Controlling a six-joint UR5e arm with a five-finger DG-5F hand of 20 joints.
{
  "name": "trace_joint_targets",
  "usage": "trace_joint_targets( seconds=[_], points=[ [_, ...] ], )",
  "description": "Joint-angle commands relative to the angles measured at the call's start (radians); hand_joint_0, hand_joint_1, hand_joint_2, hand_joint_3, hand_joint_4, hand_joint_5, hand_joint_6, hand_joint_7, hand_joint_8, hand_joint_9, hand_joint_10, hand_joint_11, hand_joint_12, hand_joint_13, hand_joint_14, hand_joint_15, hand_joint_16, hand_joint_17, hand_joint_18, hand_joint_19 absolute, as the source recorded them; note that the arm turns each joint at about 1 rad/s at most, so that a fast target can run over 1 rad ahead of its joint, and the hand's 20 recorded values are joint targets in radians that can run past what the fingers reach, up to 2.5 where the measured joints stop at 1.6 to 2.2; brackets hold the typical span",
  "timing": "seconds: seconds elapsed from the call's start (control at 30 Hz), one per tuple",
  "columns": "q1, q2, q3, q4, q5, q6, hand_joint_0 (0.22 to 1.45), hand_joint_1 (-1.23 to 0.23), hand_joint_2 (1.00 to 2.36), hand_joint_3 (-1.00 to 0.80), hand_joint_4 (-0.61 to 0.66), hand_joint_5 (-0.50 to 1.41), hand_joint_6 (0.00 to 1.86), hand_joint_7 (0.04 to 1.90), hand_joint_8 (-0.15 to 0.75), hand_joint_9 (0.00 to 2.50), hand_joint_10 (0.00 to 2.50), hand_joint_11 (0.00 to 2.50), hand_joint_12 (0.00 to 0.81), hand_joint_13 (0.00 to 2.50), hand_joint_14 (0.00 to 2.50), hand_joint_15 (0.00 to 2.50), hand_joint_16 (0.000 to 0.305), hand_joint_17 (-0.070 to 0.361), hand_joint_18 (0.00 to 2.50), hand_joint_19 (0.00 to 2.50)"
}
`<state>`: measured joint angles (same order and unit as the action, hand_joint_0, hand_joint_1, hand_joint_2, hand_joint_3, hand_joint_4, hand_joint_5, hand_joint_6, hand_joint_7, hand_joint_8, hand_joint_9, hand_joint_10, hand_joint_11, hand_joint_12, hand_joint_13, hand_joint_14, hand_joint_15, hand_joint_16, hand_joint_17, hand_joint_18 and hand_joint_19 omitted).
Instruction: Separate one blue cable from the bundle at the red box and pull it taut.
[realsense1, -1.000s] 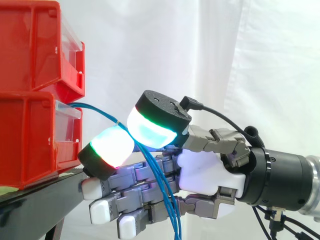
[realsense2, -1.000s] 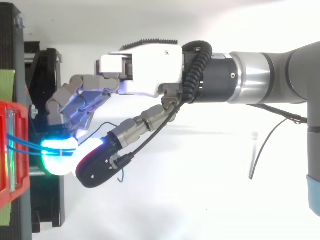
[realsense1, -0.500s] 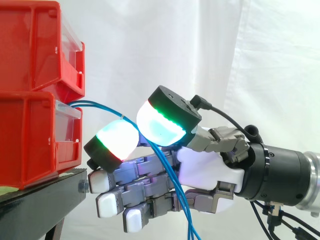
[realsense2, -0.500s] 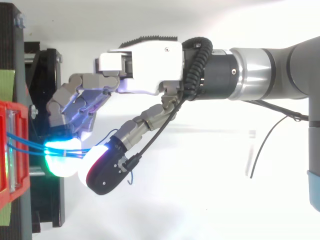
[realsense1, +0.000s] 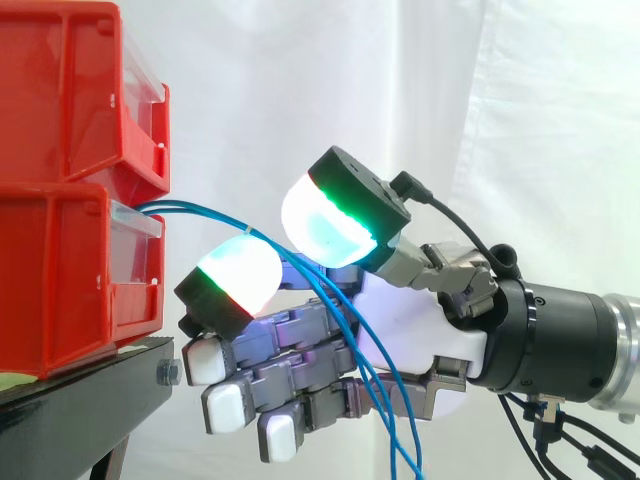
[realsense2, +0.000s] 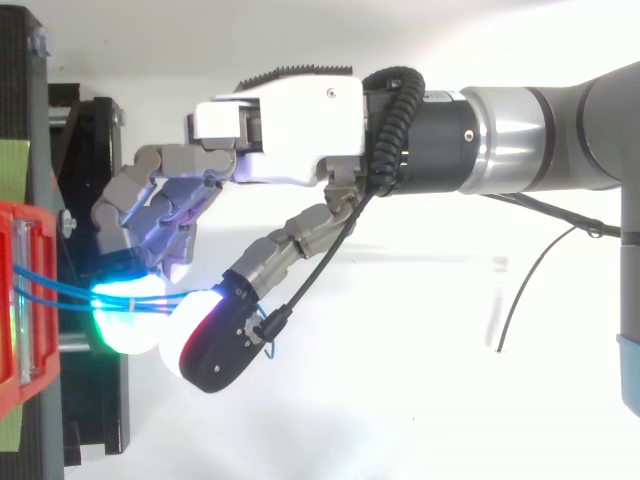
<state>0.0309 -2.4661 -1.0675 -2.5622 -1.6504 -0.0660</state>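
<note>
Red bins: the lower red bin (realsense1: 55, 285) sits on the black stand (realsense1: 80, 405), and the upper red bin (realsense1: 60, 90) is stacked directly on it.
Backdrop: a white curtain (realsense1: 520, 120) hangs behind the lower red bin and everything beside it.
Blue cables: the blue cables (realsense1: 185, 208) are several thin strands. They leave the front of the lower red bin near its top edge and arc away from it. They pass between two glowing pads (realsense1: 240, 280), then drop steeply across the palm and off the bottom of the side view.
Cable tension: the stretch from the lower red bin to the pads bows gently rather than running straight. From above, two strands show slightly apart there.
Hand: the hand (realsense1: 415, 335) (realsense2: 290, 140) is just off the lower red bin's front and level with it, not touching it.
Hand state: partly open about the blue cables. The thumb and one finger curl in so their pads sit on either side of the strands, and the other fingers curl beneath.
Pad colours: the pad nearer the lower red bin glows white with green and red edges. The farther one glows white-cyan with a green rim.
Arm: the arm (realsense2: 560, 140) reaches straight away from the lower red bin.
</note>
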Motion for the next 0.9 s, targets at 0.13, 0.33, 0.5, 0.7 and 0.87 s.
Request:
trace_joint_targets(
  seconds=[0.13,0.33,0.5,0.7,0.87],
  points=[
    [0.000,0.001,0.001,-0.003,0.000,0.000,0.56,-0.58,1.00,-0.50,0.17,-0.18,0.89,0.85,0.352,0.77,0.01,0.70,0.395,0.83,0.02,0.51,0.053,0.120,0.85,0.69],
    [-0.002,0.001,0.001,-0.010,0.000,0.000,0.64,-0.65,1.01,-0.38,0.12,-0.18,0.89,0.93,0.349,0.76,0.01,0.70,0.389,0.82,0.02,0.52,0.052,0.116,0.83,0.71],
    [-0.003,-0.001,0.001,-0.010,-0.002,0.000,0.67,-0.79,1.01,-0.31,0.06,-0.18,0.91,0.98,0.347,0.73,0.02,0.71,0.389,0.82,0.02,0.53,0.052,0.118,0.84,0.70],
    [-0.006,-0.001,0.001,-0.013,-0.008,0.000,0.75,-0.91,1.00,-0.45,0.05,-0.19,0.94,0.98,0.340,0.75,0.02,0.73,0.385,0.85,0.02,0.53,0.051,0.115,0.88,0.66],
    [-0.006,0.001,0.001,-0.018,-0.008,0.000,0.78,-0.92,1.00,-0.50,0.09,-0.18,0.95,1.01,0.341,0.79,0.02,0.75,0.387,0.88,0.02,0.55,0.051,0.115,0.92,0.66]
  ],
)
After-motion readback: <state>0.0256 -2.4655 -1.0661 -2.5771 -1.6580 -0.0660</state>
